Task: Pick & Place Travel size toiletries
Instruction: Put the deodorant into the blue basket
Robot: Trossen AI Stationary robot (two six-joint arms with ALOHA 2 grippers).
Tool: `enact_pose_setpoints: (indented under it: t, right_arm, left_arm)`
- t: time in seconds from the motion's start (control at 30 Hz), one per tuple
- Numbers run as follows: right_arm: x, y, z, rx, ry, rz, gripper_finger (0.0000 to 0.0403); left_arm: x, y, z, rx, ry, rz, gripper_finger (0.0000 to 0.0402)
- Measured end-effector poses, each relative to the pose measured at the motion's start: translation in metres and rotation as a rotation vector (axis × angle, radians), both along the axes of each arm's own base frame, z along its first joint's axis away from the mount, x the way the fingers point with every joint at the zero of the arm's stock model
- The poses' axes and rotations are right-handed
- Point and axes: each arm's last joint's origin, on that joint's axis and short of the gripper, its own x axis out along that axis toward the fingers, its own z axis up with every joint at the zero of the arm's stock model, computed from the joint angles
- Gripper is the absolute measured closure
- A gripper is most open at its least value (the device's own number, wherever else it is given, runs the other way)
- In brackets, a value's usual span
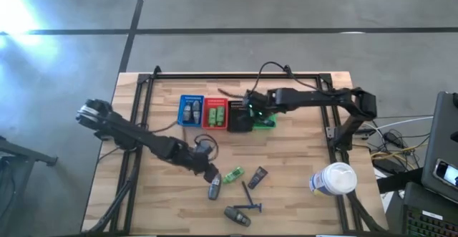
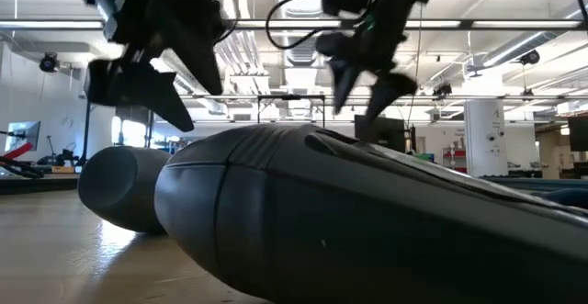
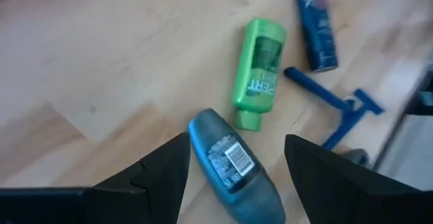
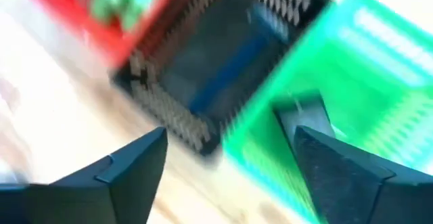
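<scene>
Several travel size toiletries lie on the wooden table near its front. My left gripper (image 3: 237,141) is open, tilted down over a grey oval bottle (image 3: 230,166), with a finger on either side of it. Beside the bottle lie a green tube (image 3: 257,72), a dark tube (image 3: 316,24) and two blue razors (image 3: 338,105). A second grey bottle (image 1: 237,215) lies near the front edge. My right gripper (image 4: 231,132) is open above the black basket (image 4: 203,68), which holds a blue razor (image 4: 226,75), and the green basket (image 4: 352,68).
Blue (image 1: 190,111), red (image 1: 215,112), black (image 1: 238,117) and green (image 1: 266,121) baskets stand in a row at the middle far side, some with items inside. A large white tub (image 1: 334,180) stands at the front right. Bare wood lies at the front left.
</scene>
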Motion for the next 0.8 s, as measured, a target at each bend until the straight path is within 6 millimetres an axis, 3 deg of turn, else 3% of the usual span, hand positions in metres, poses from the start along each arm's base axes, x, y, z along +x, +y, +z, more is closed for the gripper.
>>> enact_pose_setpoints:
  t: [0.17,0.33,0.6,0.7,0.8]
  right_arm:
    - [-0.029,0.026,0.018,-0.047,0.099,0.078,0.0050]
    - [-0.051,0.046,0.029,-0.097,0.068,0.132,0.0037]
    - [-0.088,0.057,0.027,-0.098,0.026,0.136,0.0045]
    - [-0.100,0.057,0.023,-0.096,0.008,0.124,0.0050]
    - [-0.109,0.058,0.019,-0.083,-0.007,0.101,0.0056]
  left_arm:
    - [0.027,-0.019,0.009,0.064,0.221,0.039,0.0151]
    - [0.058,-0.043,0.013,0.040,0.298,0.028,0.0118]
    - [0.078,-0.065,-0.021,-0.016,0.518,0.008,0.0045]
    - [0.080,-0.067,-0.032,-0.008,0.544,0.009,0.0043]
    - [0.081,-0.066,-0.039,0.018,0.561,-0.018,0.0067]
